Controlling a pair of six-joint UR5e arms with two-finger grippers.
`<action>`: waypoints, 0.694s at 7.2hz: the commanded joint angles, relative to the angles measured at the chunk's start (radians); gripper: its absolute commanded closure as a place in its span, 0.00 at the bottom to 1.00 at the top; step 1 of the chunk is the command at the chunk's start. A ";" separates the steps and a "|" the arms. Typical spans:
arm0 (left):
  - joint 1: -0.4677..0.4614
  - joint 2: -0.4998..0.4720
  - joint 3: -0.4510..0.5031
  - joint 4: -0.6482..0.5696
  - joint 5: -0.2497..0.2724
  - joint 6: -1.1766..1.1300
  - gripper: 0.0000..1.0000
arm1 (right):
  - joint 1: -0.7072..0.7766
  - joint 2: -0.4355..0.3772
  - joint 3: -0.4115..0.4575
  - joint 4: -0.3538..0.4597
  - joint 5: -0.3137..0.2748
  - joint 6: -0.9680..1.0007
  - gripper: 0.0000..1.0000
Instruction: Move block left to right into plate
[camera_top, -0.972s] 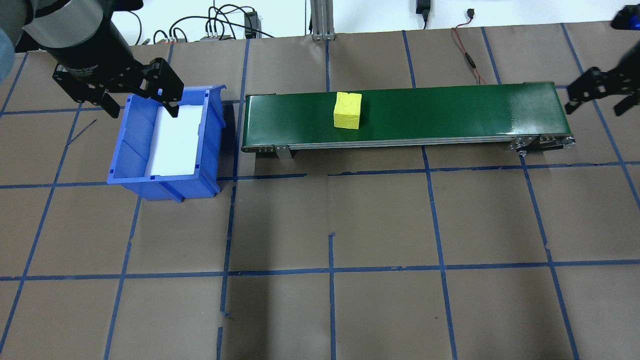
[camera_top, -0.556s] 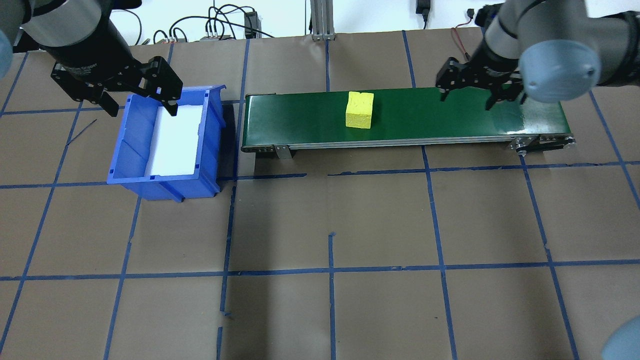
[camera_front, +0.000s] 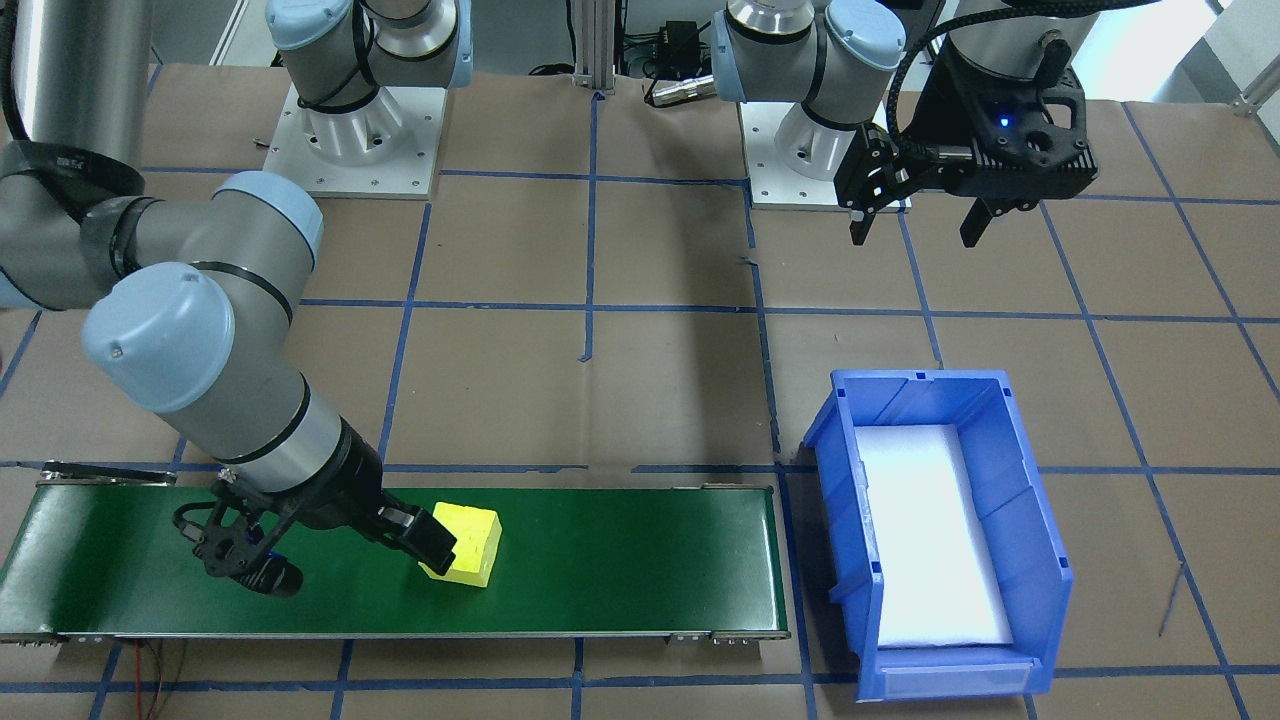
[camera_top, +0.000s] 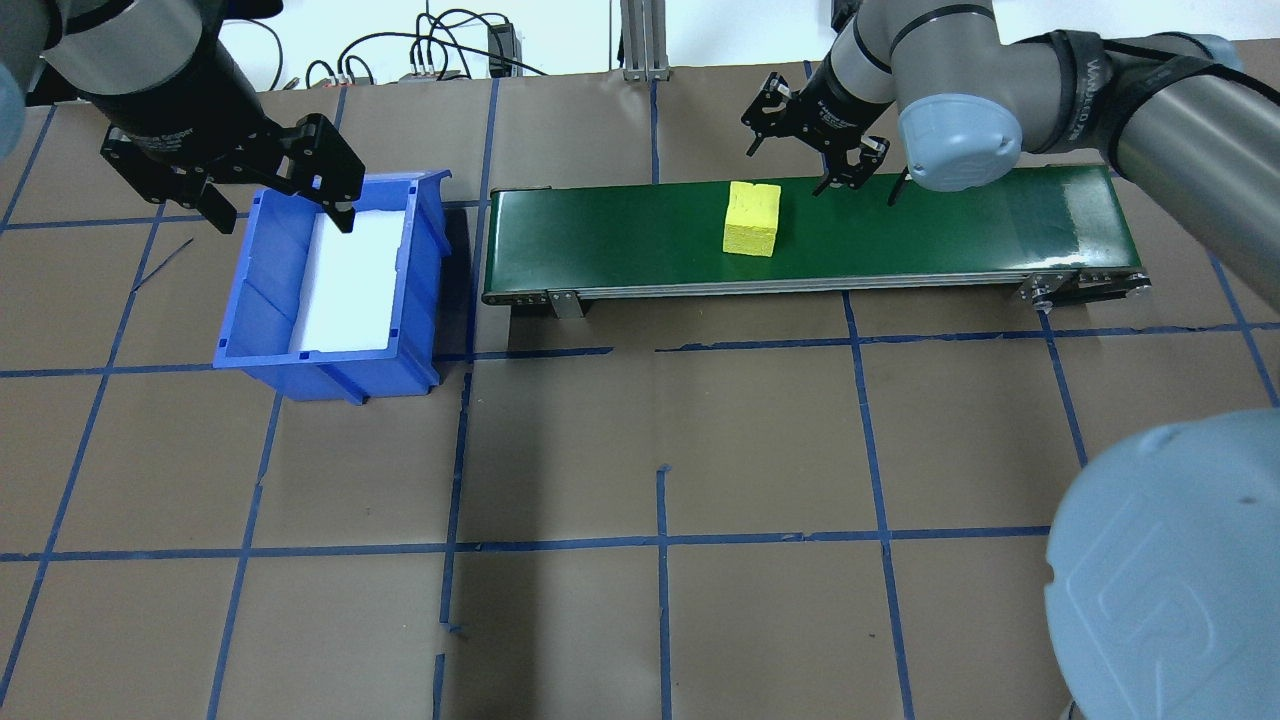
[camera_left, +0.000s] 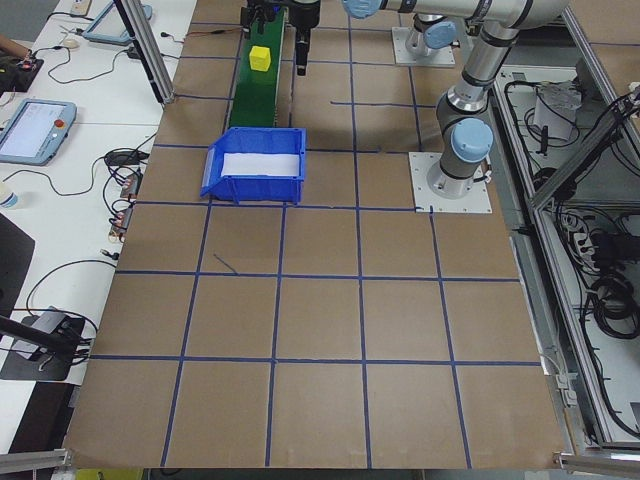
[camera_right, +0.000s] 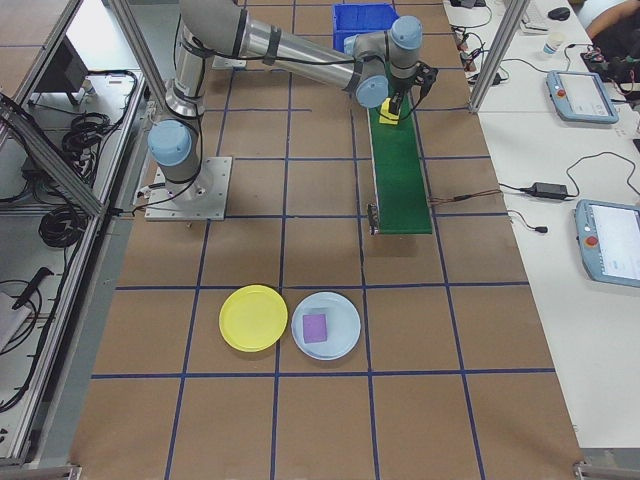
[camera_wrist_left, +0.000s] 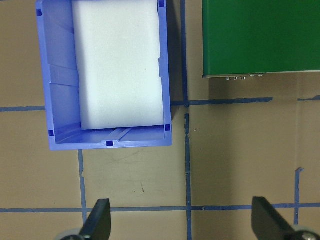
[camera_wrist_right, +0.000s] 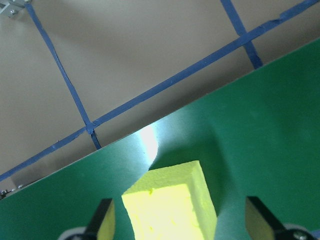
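Note:
The yellow block (camera_top: 752, 219) (camera_front: 470, 542) lies on the green conveyor belt (camera_top: 900, 230) (camera_front: 620, 560), a little left of its middle in the overhead view. My right gripper (camera_top: 790, 165) (camera_front: 345, 558) hangs open close over the block's far right side. In the right wrist view the block (camera_wrist_right: 172, 205) shows low between the two fingers (camera_wrist_right: 102, 222). My left gripper (camera_top: 285, 215) (camera_front: 917, 228) (camera_wrist_left: 182, 220) hovers open and empty above the table just short of the blue bin's near end. The yellow plate (camera_right: 253, 318) rests on the table, far from the belt on the robot's right.
The blue bin (camera_front: 1040, 530) (camera_wrist_left: 60, 85) with a white foam liner stands off the belt's left end. A pale blue plate (camera_right: 340, 345) holding a purple block sits beside the yellow plate. Cables run along the table's far edge.
The block has ridden to the right along the belt. My right arm swung in from the right edge and now sits over the block. The left gripper has stayed put.

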 joint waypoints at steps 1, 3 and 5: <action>-0.001 0.005 0.000 0.000 0.001 0.001 0.00 | 0.003 0.038 0.026 -0.021 0.008 0.000 0.02; -0.001 0.005 -0.002 -0.001 0.001 0.001 0.00 | 0.009 0.039 0.053 -0.021 0.004 -0.035 0.00; -0.002 0.005 -0.002 -0.002 0.001 0.001 0.00 | 0.009 0.035 0.068 -0.020 -0.158 -0.169 0.42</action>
